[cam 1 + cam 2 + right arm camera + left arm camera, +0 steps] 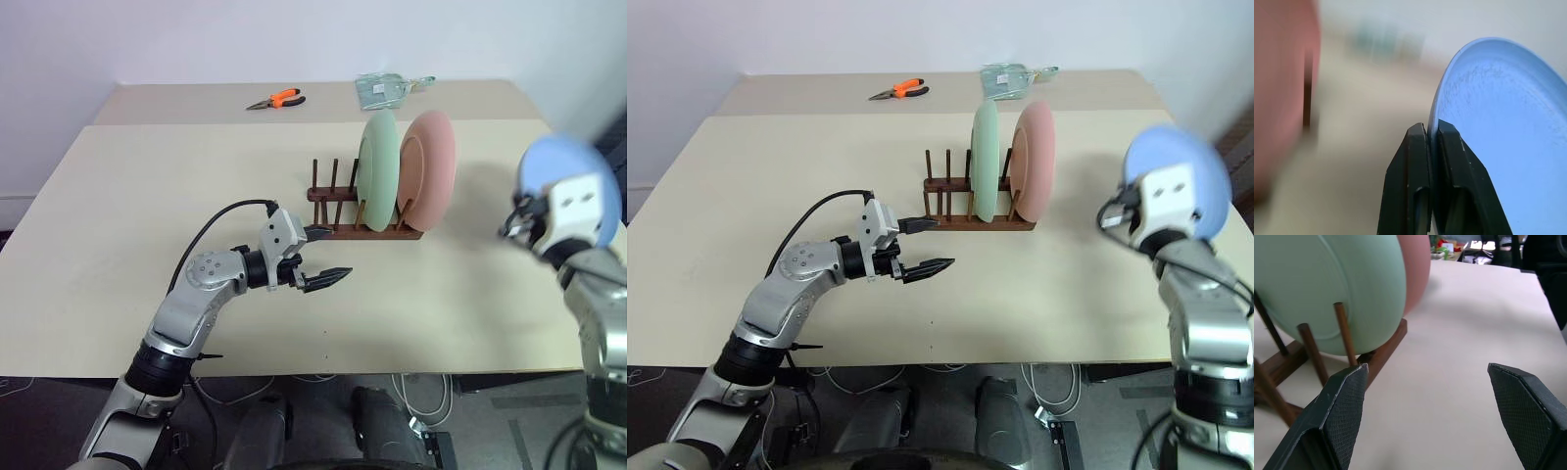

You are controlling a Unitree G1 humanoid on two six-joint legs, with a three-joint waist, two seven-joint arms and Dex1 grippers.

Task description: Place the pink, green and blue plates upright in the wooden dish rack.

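The wooden dish rack stands mid-table. The green plate and the pink plate stand upright in its right-hand slots, side by side; the left pegs are bare. At the far right the blue plate hangs in the air, held on edge. In the right wrist view my right gripper is shut on the blue plate's rim. My left gripper is open with nothing between its fingers, just in front of the rack's left end; its wrist view shows the green plate and the rack rail close by.
Orange-handled pliers and a clear plastic package lie on the far table. The beige table spreads wide to the left of the rack and in front of it. Its front edge runs just below my left arm.
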